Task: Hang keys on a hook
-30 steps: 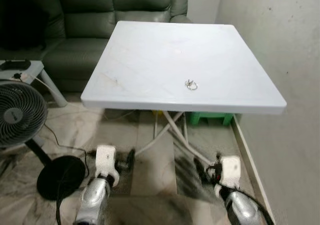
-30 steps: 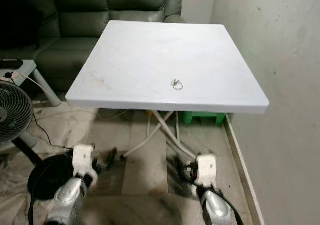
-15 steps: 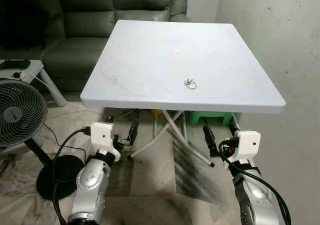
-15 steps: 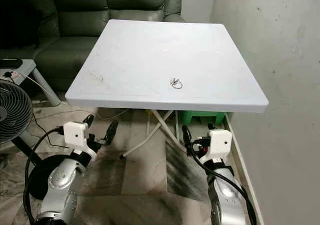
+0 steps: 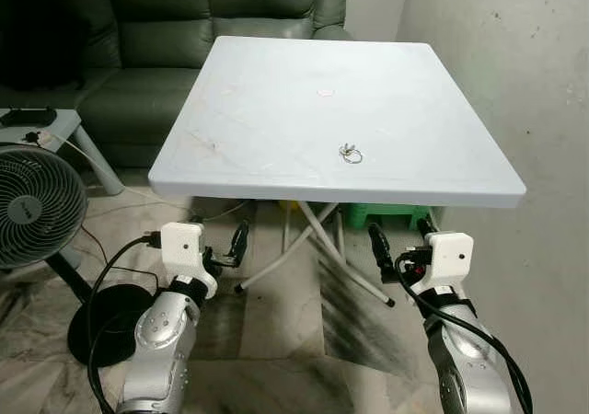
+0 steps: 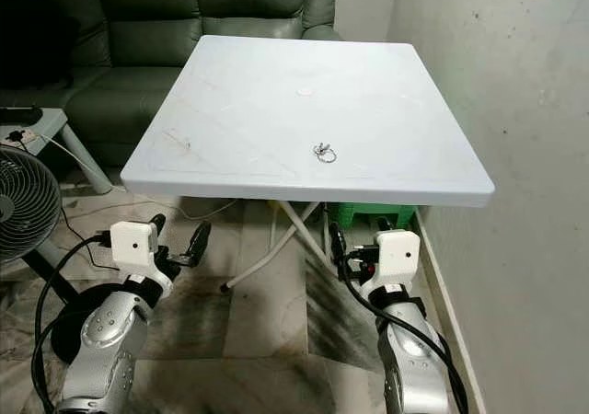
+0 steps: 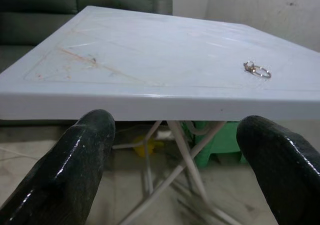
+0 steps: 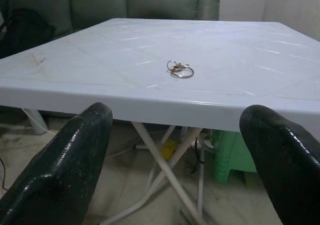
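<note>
The keys (image 5: 351, 154) lie on the white table (image 5: 276, 110), a little right of the middle of the frame and nearer the table's front edge than its back, touched by neither gripper. The left gripper (image 5: 217, 242) is in the lower left of the head view, below the table's front edge and well apart from the keys; the right gripper (image 5: 399, 239) is in the lower right, also under that edge and somewhat closer to them. Both have their black fingers spread wide with nothing between them — in the left wrist view the fingers (image 7: 70, 170) frame the table's edge with the keys (image 7: 257, 69) at upper right, and in the right wrist view the fingers (image 8: 65, 165) flank the keys (image 8: 180, 69) sitting near the upper centre. The table is square, faintly scuffed, on folding white legs (image 5: 313, 248) over a marbled floor (image 5: 276, 340). A dark green sofa (image 5: 166, 37) fills the upper left, a fan (image 5: 37, 212) stands at the left edge on a black round base, a green stool (image 5: 386, 217) shows under the table, and a pale wall (image 5: 515, 83) runs down the right. The bunch is small (a ring with short pieces beside it); its long axis runs roughly left to right in the head view, the ring toward the right.
</note>
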{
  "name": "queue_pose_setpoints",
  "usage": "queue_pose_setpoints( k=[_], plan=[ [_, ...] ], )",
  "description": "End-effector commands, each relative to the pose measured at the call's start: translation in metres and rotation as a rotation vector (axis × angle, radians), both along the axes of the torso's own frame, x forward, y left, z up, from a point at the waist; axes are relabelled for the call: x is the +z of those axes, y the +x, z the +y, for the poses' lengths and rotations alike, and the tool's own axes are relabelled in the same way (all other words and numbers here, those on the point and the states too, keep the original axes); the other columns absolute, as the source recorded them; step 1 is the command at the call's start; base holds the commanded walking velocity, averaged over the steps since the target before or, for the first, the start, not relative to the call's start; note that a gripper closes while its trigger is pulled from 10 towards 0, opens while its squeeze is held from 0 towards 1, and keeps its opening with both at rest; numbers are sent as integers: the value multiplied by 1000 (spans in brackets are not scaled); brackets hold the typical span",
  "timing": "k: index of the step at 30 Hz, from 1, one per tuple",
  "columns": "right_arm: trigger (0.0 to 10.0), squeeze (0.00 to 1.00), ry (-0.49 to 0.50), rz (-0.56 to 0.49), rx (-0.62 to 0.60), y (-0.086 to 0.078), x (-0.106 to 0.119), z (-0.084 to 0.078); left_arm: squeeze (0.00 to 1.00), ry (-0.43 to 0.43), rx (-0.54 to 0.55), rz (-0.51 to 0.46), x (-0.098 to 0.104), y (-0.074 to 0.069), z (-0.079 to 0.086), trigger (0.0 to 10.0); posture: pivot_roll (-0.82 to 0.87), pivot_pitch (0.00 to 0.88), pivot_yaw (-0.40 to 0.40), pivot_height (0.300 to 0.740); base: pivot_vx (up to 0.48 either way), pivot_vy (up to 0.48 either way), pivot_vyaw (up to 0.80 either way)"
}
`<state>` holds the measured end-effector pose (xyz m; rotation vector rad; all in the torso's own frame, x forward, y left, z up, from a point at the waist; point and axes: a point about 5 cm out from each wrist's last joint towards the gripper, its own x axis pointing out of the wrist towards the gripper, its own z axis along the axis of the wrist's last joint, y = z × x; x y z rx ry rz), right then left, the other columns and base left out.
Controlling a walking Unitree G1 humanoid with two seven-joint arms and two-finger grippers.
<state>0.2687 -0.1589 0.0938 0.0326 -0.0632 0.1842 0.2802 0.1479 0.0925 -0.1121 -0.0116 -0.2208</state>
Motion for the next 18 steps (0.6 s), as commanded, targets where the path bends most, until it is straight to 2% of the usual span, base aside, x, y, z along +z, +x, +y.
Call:
queue_pose_setpoints(
  k=[1, 8, 16, 18],
  plan=[
    [10000, 0, -9, -9, 6, 2, 2, 1, 0, 1, 0, -11, 6, 2, 2, 10000, -37, 0, -5, 740, 0, 0, 0],
    [10000, 0, -6, 1, 17, 3, -3, 3, 0, 38, -33, -14, 8, 4, -4, 10000, -39, 0, -1, 740, 0, 0, 0],
    [10000, 0, -14, 14, 31, 3, -10, 4, 0, 43, -42, -14, 10, 6, -7, 10000, -41, 0, -3, 740, 0, 0, 0],
    [10000, 0, -14, 16, 34, 4, -11, 5, 0, 34, -49, -25, 13, 7, -8, 10000, -42, 0, -3, 740, 266, 0, 0]
  ],
)
